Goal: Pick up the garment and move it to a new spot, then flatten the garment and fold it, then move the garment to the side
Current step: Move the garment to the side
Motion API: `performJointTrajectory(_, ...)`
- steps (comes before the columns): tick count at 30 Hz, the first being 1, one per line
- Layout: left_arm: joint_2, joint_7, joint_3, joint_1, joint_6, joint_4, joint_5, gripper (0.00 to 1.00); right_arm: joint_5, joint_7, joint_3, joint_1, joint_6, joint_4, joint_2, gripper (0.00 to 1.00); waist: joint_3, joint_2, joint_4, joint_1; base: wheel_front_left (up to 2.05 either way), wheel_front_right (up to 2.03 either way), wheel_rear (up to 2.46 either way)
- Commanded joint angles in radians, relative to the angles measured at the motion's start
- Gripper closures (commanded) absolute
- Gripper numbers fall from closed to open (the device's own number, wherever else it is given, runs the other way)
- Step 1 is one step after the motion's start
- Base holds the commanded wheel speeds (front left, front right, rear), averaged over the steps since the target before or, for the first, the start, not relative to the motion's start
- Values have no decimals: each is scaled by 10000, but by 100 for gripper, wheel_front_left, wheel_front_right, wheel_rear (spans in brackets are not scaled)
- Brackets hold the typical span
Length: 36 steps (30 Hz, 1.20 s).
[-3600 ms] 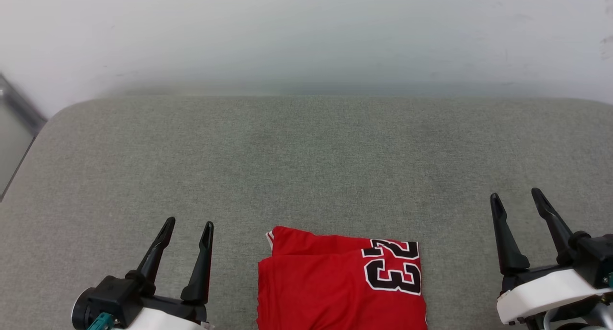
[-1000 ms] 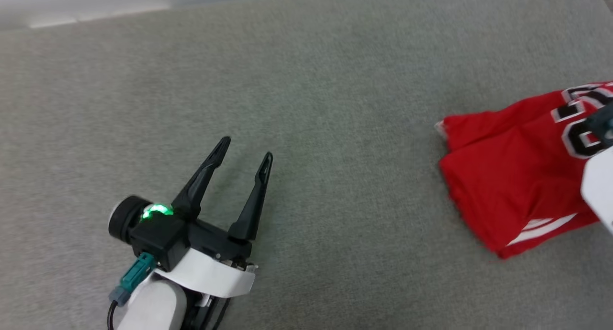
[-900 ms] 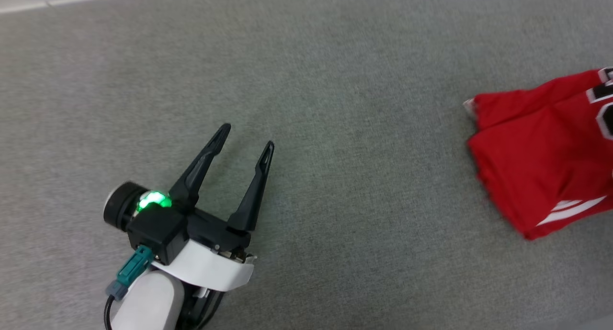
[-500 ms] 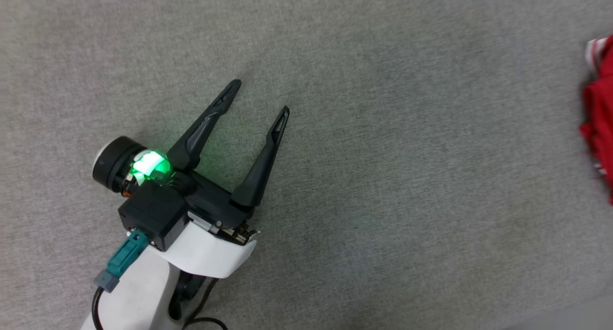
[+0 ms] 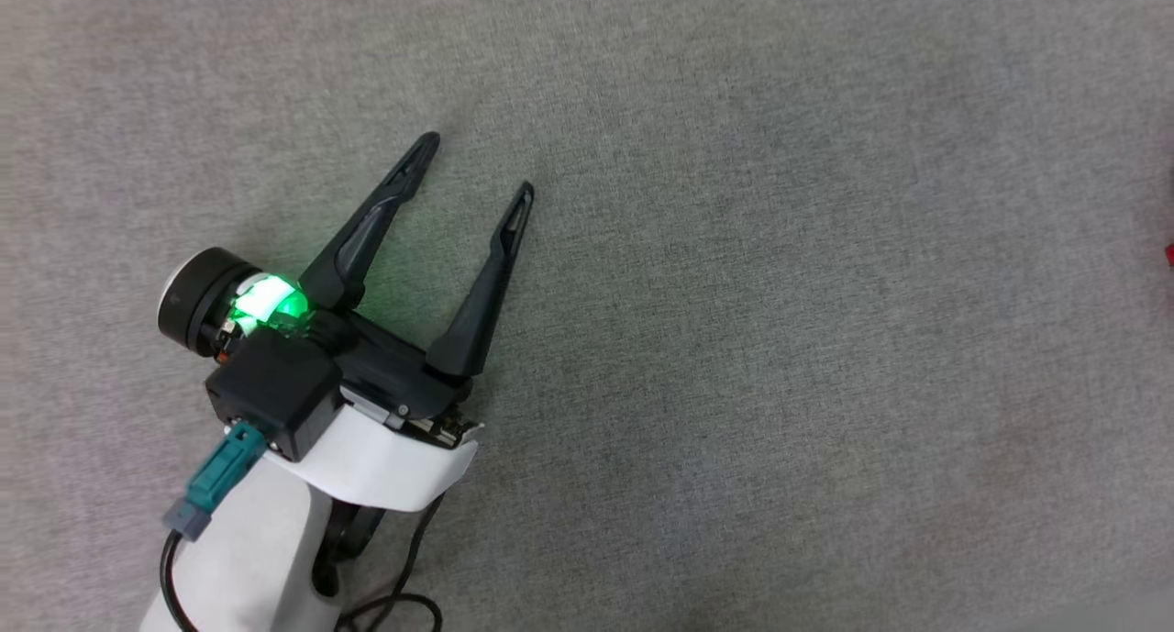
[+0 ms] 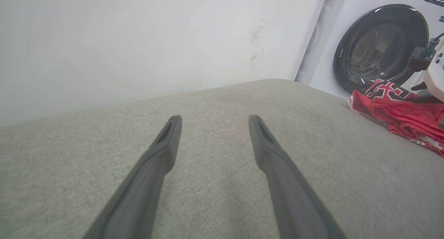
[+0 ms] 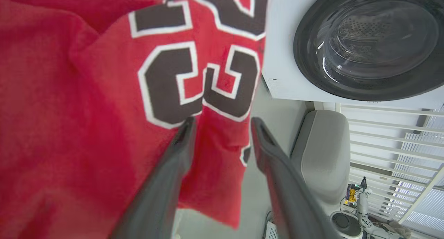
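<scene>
The garment [image 7: 86, 103] is a soft red shirt with big black numbers that have white lines around them. In the right wrist view it takes up the left half of the frame, bunched and folded, with one edge hanging down low in the middle. In the left wrist view it sits at the right edge of the frame, a crumpled red heap on the far end of the grey cushion [image 6: 215, 204], just in front of the white washing machine [image 6: 378, 55]. A bit of white trim shows along its lower edge.

The right gripper [image 7: 222, 121] has its two dark fingers spread apart, right up against the red cloth. I think the cloth is loose between them, but the picture is too blurry there to be sure. The left gripper [image 5: 475, 166] is wide open over bare grey cushion at the left of the head view, holding nothing, with a green light glowing at its base.

Half a second ago the head view had a red lump of shirt at its right edge. Now just a tiny red speck is left there. The view of the cushion slid over, so the camera turned.
</scene>
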Motion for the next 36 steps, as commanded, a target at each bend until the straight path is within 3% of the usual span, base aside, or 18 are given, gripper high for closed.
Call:
performJointTrajectory(1,-88,-21,73,66,-9,57,-76,0,-75,16,-42,-114,-14,-141,-27,0,-273,0,72,-1,0,0,0)
performJointTrajectory(4,-315,-21,164,232,-10,192,-143,0,-34,91,25,-90,-14,-617,-99,0,-751,0,157,-1,0,0,0)
performJointTrajectory(10,-773,-21,753,853,4,629,-207,0,525,-226,75,124,-14,-1828,341,0,-2100,0,523,-1,0,0,0)
performJointTrajectory(23,-1447,-21,2589,2627,71,1036,-175,0,1782,-2556,447,2118,-11,-4887,3370,0,-4434,0,1442,-1,0,0,0)
performJointTrajectory(29,-1671,-21,2924,3276,83,1321,-95,0,2144,-3690,507,3306,-11,-5315,4651,0,-5148,0,1869,-1,0,0,0)
performJointTrajectory(36,-1893,-21,3098,3671,58,1557,-101,0,2481,-4579,411,4460,-11,-5412,5690,0,-5517,0,2190,-1,0,0,0)
